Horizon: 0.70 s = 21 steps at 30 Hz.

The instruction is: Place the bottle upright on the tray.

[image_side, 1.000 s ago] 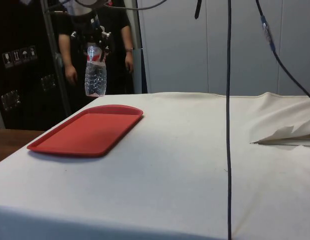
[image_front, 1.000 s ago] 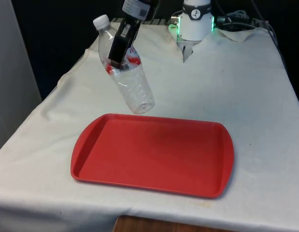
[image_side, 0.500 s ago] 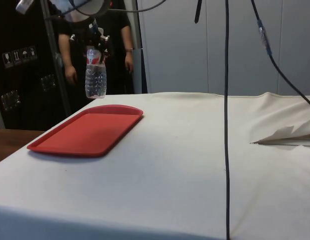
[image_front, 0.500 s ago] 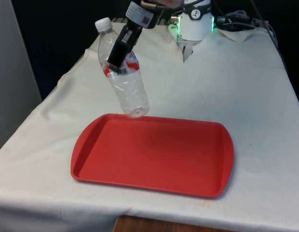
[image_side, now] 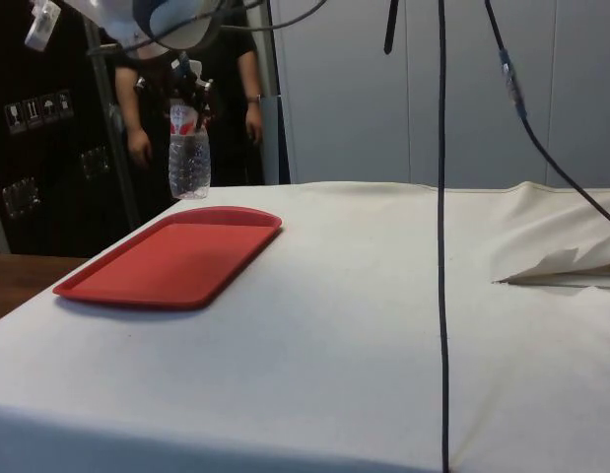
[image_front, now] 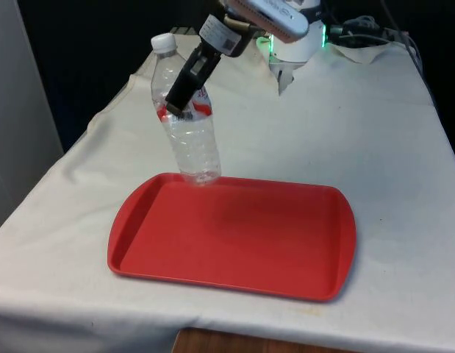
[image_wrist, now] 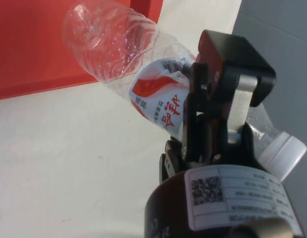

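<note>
White cloth covers the table [image_front: 374, 140]; a person [image_side: 240, 89] stands behind it in the side view. Compared with a second ago, the bottle [image_front: 184, 121] has tipped closer to upright and shifted toward the red tray [image_front: 234, 235], its base now hanging just above the tray's far rim, not touching. The bottle is clear plastic with a white cap and a red-and-white label [image_wrist: 160, 101] bearing red Chinese characters, not legible to me. The gripper [image_front: 179, 99] reaches down at a slant from the far side, jaws clamped on the labelled middle of the bottle.
</note>
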{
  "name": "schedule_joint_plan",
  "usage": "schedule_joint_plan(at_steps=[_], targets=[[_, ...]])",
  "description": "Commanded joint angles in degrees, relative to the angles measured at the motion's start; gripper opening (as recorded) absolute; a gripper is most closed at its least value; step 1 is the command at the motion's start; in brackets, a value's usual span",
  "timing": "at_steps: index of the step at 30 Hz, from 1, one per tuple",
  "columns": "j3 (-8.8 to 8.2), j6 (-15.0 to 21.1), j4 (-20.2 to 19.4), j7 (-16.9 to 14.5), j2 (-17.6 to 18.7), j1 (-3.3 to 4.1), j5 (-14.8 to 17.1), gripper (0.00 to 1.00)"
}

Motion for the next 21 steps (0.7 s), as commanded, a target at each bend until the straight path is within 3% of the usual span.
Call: schedule_joint_plan(at_steps=[1,21], targets=[[-0.06,-0.29,0.69,0.57,0.63,0.23,-0.17,0.14],[0.46,-0.63,3.50,0.74,4.01,0.17,-1.15,0.14]])
